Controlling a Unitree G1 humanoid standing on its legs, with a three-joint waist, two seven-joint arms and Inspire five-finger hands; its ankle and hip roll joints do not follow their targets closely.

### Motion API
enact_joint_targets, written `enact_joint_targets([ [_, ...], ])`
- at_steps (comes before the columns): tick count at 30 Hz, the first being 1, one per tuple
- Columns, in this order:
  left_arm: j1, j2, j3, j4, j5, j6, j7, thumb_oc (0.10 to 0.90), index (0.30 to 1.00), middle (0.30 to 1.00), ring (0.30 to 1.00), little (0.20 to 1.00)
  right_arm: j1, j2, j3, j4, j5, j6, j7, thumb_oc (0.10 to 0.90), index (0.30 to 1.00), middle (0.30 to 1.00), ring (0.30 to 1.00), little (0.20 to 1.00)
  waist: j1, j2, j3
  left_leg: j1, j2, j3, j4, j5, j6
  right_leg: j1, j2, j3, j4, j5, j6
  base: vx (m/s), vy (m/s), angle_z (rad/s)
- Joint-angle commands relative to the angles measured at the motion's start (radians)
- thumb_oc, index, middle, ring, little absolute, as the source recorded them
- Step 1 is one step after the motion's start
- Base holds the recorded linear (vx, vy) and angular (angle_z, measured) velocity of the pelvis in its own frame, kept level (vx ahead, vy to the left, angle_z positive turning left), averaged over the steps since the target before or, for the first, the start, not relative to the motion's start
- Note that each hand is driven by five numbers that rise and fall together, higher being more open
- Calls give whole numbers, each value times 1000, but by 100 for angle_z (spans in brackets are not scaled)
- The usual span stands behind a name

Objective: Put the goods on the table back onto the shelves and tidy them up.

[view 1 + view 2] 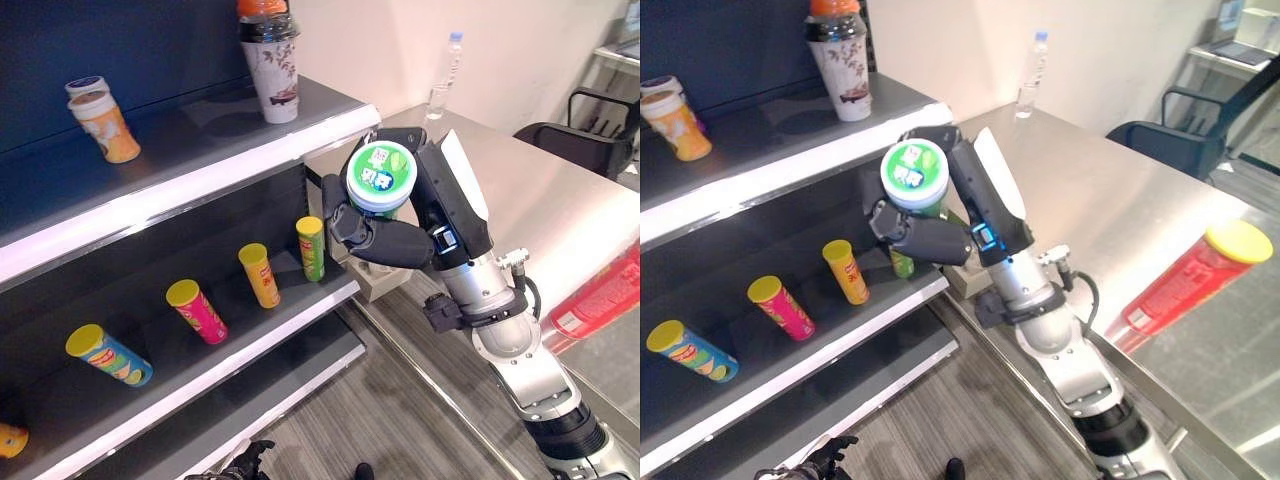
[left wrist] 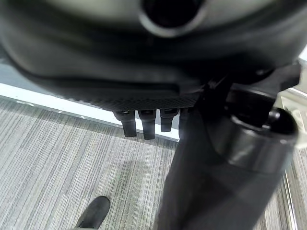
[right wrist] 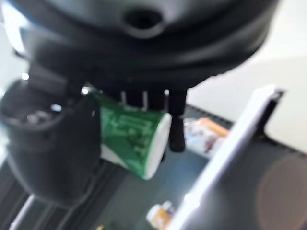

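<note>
My right hand is shut on a green can with a white and green lid. It holds the can in the air in front of the shelf unit, between the top shelf edge and the middle shelf. In the right wrist view the green can lies between the thumb and the fingers. A red can with a yellow lid stands on the steel table. My left hand hangs low over the floor with its fingers relaxed, holding nothing.
The top shelf carries an orange cup and a tall paper cup. Several chip cans stand on the middle shelf: green, yellow, pink, blue. A water bottle stands at the table's far end, a chair beyond.
</note>
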Motion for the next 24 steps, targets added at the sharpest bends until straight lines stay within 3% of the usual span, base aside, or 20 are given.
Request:
enact_joint_targets([
  [1,-11,22,3,64,-50,14,19,800,900,900,900,900,-197,97,5,12,56,-27,-78,400,300,300,300,300,20,-123,-28,-76,-6,-6,119,-62,-25,132,-92,64,19,-101,96,-84,-105,6],
  [3,-31,24,10,52,-92,18,35,800,900,900,900,900,-255,109,36,35,85,-17,-87,400,300,300,300,300,38,-146,19,-187,-4,-36,318,-63,-47,126,-105,62,47,-107,71,-151,-101,20],
  [4,-34,26,11,52,-93,19,35,800,900,900,900,900,-261,109,36,38,85,-18,-87,400,300,300,300,300,33,-144,20,-205,1,-42,344,-74,-48,122,-101,58,50,-108,70,-149,-86,20],
  [5,-59,51,29,41,-111,22,72,800,900,900,900,900,-293,102,53,67,88,-9,-91,400,300,300,300,300,55,-151,54,-290,-1,-102,479,-16,-86,121,-99,54,61,-114,54,-82,-34,16],
  [6,-61,51,30,41,-111,22,72,800,900,900,900,900,-296,103,53,70,88,-10,-92,400,300,300,300,300,49,-147,54,-303,2,-111,495,-21,-88,118,-95,47,62,-114,53,6,35,15],
  [7,-60,52,44,43,-133,15,77,800,900,900,900,900,-306,102,63,103,74,-3,-101,400,300,300,300,300,55,-152,50,-318,45,-126,441,-25,-89,129,-104,38,60,-121,61,74,64,19],
  [8,-59,52,45,44,-133,15,77,800,900,900,900,900,-308,103,66,106,73,-4,-102,400,300,300,300,300,54,-153,52,-311,44,-125,436,-25,-90,133,-105,38,59,-122,61,200,182,31],
  [9,-47,53,53,54,-143,15,77,800,900,900,900,900,-319,96,72,126,71,7,-98,400,300,300,300,300,66,-155,42,-285,100,-128,331,-14,-79,142,-124,40,64,-136,76,127,109,23],
  [10,-46,53,53,54,-143,15,77,800,900,900,900,900,-319,96,73,127,71,7,-98,400,300,300,300,300,67,-156,43,-279,100,-125,324,-11,-80,143,-124,42,65,-137,75,201,216,8],
  [13,-37,64,38,55,-120,6,87,800,900,900,900,900,-334,66,65,150,70,15,-97,400,300,300,300,300,80,-122,39,-281,208,-176,81,136,-108,145,-138,79,79,-180,103,167,267,-12],
  [15,-53,64,-18,41,-51,0,87,800,900,900,900,900,-326,53,70,163,55,24,-89,400,300,300,300,300,62,-90,20,-253,239,-132,24,166,-132,168,-157,80,75,-201,123,211,344,-19],
  [17,-80,58,-43,46,-34,3,79,800,900,900,900,900,-329,52,73,160,49,38,-80,400,300,300,300,300,44,-58,-14,-214,219,-98,1,147,-144,173,-183,85,77,-186,137,278,421,-22],
  [18,-79,49,-63,51,-21,0,63,800,900,900,900,900,-345,52,80,167,42,36,-80,400,300,300,300,300,34,-48,-34,-182,177,-79,1,112,-138,164,-222,90,80,-170,156,208,360,-21],
  [24,-72,59,-53,86,-17,4,60,800,900,900,900,900,-381,44,78,175,55,47,-74,400,300,300,300,300,43,-82,-42,-135,123,-9,1,75,-98,132,-275,136,119,-138,188,115,197,-44],
])
